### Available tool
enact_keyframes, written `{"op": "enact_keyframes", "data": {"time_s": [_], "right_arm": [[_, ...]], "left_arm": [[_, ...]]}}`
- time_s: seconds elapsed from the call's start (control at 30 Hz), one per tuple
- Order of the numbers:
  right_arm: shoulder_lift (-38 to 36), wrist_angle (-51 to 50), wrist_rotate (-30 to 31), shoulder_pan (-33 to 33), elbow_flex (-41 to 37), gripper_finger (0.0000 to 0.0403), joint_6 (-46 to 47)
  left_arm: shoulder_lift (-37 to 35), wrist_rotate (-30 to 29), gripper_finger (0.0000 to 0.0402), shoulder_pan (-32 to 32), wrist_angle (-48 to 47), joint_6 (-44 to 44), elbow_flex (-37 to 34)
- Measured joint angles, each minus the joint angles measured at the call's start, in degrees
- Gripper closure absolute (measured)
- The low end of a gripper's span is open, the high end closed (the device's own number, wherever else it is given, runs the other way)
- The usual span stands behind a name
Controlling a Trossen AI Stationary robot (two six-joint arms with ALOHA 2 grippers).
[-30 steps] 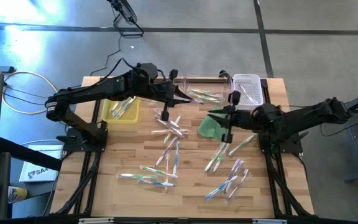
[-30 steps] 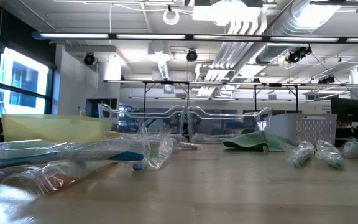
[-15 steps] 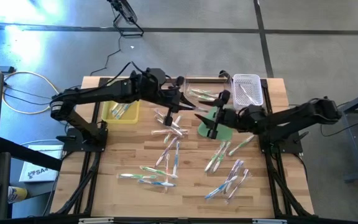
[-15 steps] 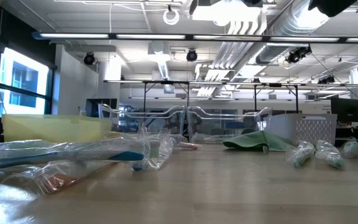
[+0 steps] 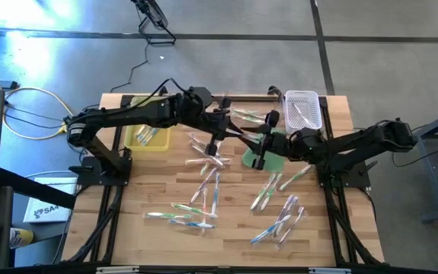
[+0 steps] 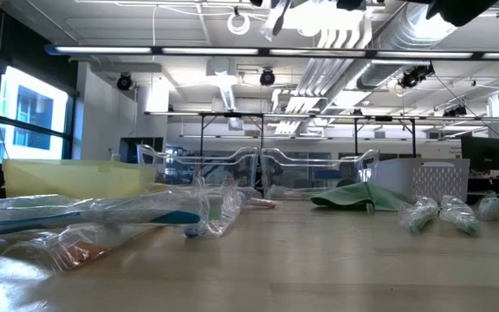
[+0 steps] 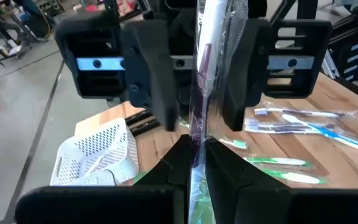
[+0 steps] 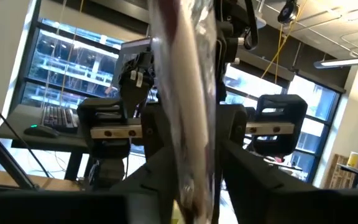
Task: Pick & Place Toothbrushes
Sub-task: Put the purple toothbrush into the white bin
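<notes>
Clear-wrapped purple toothbrush (image 7: 199, 93) is held above the green cloth (image 5: 258, 154), pinched by the left gripper (image 7: 194, 152). Right gripper (image 8: 188, 163) fingers bracket the same wrapper (contact cannot be told). Remaining toothbrushes (image 5: 201, 207) lie scattered beside the cloth.

Wooden plank table (image 5: 166, 183), matt; toothbrushes (image 5: 204, 186) in clear glossy wrappers; white perforated plastic basket (image 5: 303, 109); green cloth (image 5: 255, 154), soft matt.
</notes>
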Motion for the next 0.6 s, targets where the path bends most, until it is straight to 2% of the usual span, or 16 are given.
{"op": "enact_keyframes", "data": {"time_s": [0.2,0.6], "right_arm": [[0.0,-0.26,-0.06,0.0,0.0,0.0386,-0.34],[-0.03,-0.28,0.1,0.02,0.0,0.039,-0.24]], "left_arm": [[-0.04,0.0,0.0373,0.0,0.21,-0.17,0.0],[-0.04,-0.02,0.0373,0.0,0.38,-0.1,0.0]]}}
